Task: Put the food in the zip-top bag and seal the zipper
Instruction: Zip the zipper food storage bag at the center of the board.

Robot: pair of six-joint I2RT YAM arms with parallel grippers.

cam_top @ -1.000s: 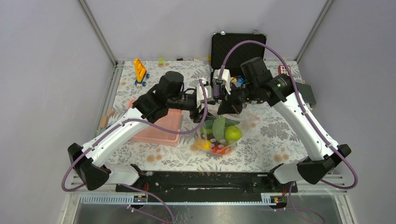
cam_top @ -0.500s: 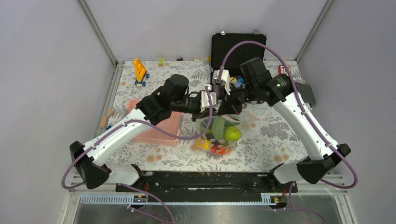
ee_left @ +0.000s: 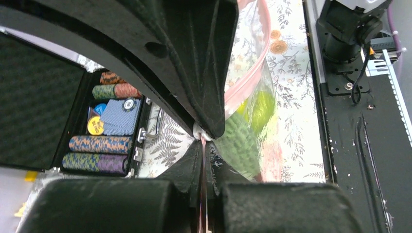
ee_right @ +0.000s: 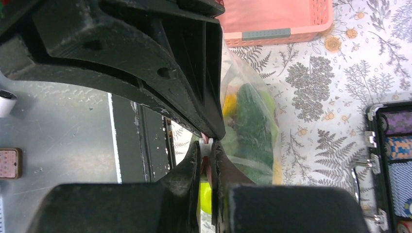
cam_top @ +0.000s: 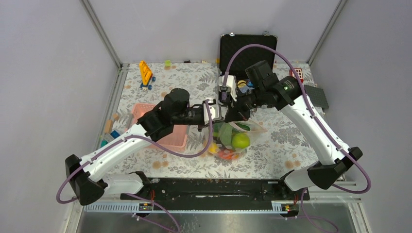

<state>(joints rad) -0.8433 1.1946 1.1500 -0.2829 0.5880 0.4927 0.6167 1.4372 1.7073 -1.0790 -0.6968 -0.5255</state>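
Flanking zip-top bag (cam_top: 256,128): pink basket (cam_top: 178,139), black case (cam_top: 247,47)

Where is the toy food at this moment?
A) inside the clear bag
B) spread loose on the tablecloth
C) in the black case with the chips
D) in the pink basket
A: the food, green and yellow pieces, shows through the clear plastic of the zip-top bag in both wrist views and the top view.

One zip-top bag (cam_top: 256,128), one basket (cam_top: 178,141), one case (cam_top: 247,44)
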